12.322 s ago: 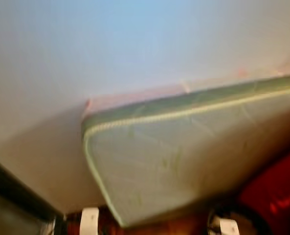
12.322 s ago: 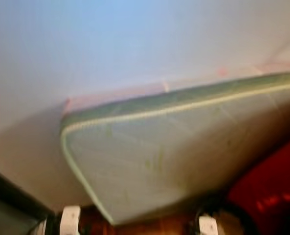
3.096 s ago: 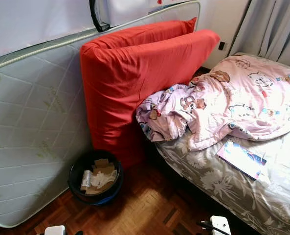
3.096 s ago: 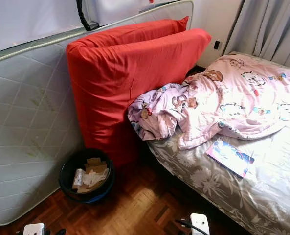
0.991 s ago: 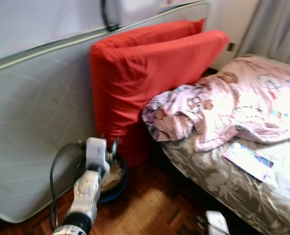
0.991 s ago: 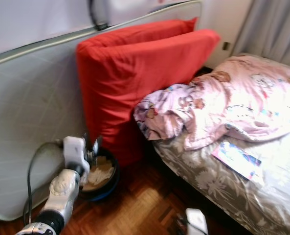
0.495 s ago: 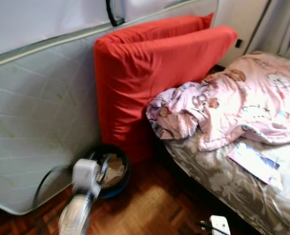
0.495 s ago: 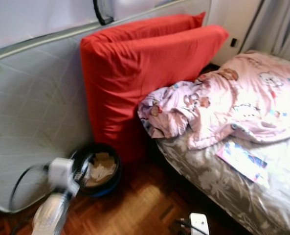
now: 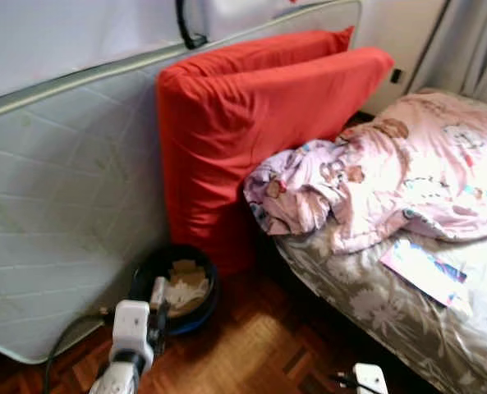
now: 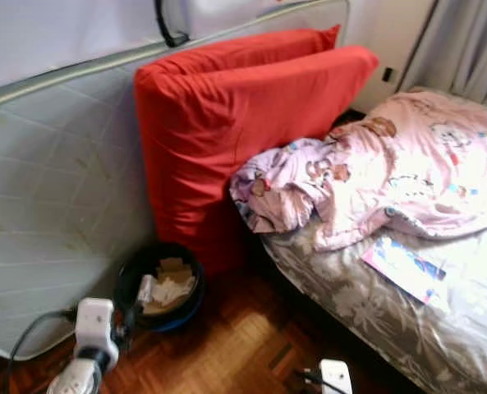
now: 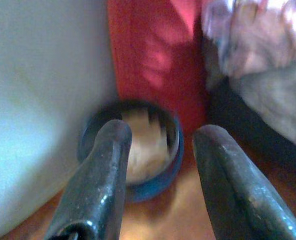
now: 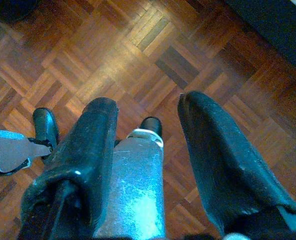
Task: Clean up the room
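Little looks tidied: the rumpled pink cartoon-print quilt (image 9: 407,176) and thin colourful booklet (image 9: 424,271) lie at three o'clock on the bed. The left gripper (image 11: 160,175), fingers wide and empty, points at the round dark paper-filled bin (image 9: 177,287) at seven o'clock.

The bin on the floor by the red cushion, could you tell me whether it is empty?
No, the bin holds crumpled paper and cardboard scraps, seen from above in the left eye view.

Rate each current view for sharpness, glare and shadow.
Left eye view: mostly sharp, but window light washes out the pink duvet and booklet; the bin sits in shade. Right eye view: the same. Left wrist view: soft and blurred, the left gripper fingers open and out of focus, the bin smeared. Right wrist view: crisp parquet floor, unevenly lit, the right gripper open.
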Motion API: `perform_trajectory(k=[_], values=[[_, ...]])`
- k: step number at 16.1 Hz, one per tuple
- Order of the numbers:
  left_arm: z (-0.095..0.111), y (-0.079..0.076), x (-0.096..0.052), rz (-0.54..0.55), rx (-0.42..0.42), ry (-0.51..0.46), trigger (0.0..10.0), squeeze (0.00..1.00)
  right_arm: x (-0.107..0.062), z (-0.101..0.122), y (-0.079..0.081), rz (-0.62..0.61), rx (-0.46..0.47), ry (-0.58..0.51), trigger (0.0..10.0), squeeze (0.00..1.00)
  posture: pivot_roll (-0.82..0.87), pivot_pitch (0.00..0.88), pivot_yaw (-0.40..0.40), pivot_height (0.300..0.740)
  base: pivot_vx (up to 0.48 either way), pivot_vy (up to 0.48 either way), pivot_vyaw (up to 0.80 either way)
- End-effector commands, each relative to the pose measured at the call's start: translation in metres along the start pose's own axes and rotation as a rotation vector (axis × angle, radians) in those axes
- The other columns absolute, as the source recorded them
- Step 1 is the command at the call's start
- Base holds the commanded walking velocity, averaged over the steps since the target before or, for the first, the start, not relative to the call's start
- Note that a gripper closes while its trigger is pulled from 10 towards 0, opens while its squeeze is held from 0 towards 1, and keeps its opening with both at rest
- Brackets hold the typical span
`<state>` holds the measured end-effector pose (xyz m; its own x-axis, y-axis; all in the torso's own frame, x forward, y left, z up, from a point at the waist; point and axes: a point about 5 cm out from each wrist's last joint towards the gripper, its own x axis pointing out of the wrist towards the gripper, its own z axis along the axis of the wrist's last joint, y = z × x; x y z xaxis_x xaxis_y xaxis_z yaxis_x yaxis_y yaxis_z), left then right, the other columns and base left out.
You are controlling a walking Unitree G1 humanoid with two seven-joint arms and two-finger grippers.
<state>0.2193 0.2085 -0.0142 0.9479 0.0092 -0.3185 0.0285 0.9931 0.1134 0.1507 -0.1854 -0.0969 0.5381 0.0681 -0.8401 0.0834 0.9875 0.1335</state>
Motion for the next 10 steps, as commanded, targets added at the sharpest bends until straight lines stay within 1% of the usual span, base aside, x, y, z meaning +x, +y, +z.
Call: perform_trajectory(k=[1,2,4,5,6,7,8,10], values=[[-0.033,0.005,-0.011,0.028,-0.008,0.189,10.0,0.0,0.0,0.001,0.0,-0.007,0.017,-0.013,10.0,0.0,-0.01,0.025,-0.002,0.74,0.0,0.0,0.0],[-0.056,0.01,-0.021,0.068,-0.029,0.329,10.0,0.0,0.0,0.001,0.0,-0.008,0.016,-0.015,10.0,0.0,-0.02,0.025,-0.005,0.74,0.0,0.0,0.0],[-0.081,0.013,-0.039,0.123,-0.099,0.473,10.0,0.0,0.0,0.001,-0.001,-0.011,0.017,-0.016,10.0,0.0,-0.03,0.02,-0.007,0.74,0.0,0.0,0.0],[-0.092,0.01,-0.048,0.137,-0.124,0.538,10.0,0.0,-0.001,0.001,-0.003,-0.019,0.009,-0.021,10.0,0.0,-0.02,0.021,-0.018,0.74,0.0,0.0,0.0],[-0.095,0.006,-0.049,0.135,-0.133,0.556,10.0,0.0,-0.001,0.003,-0.005,-0.03,0.0,-0.035,10.0,0.0,-0.01,0.019,-0.024,0.74,0.0,0.0,0.0],[-0.094,0.001,-0.047,0.124,-0.143,0.55,10.0,0.0,-0.002,0.005,-0.007,-0.043,-0.005,-0.061,10.0,0.0,-0.01,0.018,-0.026,0.74,0.0,0.0,0.0],[-0.09,-0.008,-0.041,0.087,-0.144,0.528,10.0,0.0,-0.002,0.009,-0.009,-0.07,-0.011,-0.104,10.0,0.0,-0.03,0.006,-0.02,0.74,0.0,0.0,0.0],[-0.085,-0.014,-0.034,0.064,-0.144,0.508,10.0,0.0,-0.004,0.012,-0.015,-0.153,-0.006,-0.151,10.0,0.0,-0.02,0.0,-0.011,0.74,0.0,0.0,0.0]])
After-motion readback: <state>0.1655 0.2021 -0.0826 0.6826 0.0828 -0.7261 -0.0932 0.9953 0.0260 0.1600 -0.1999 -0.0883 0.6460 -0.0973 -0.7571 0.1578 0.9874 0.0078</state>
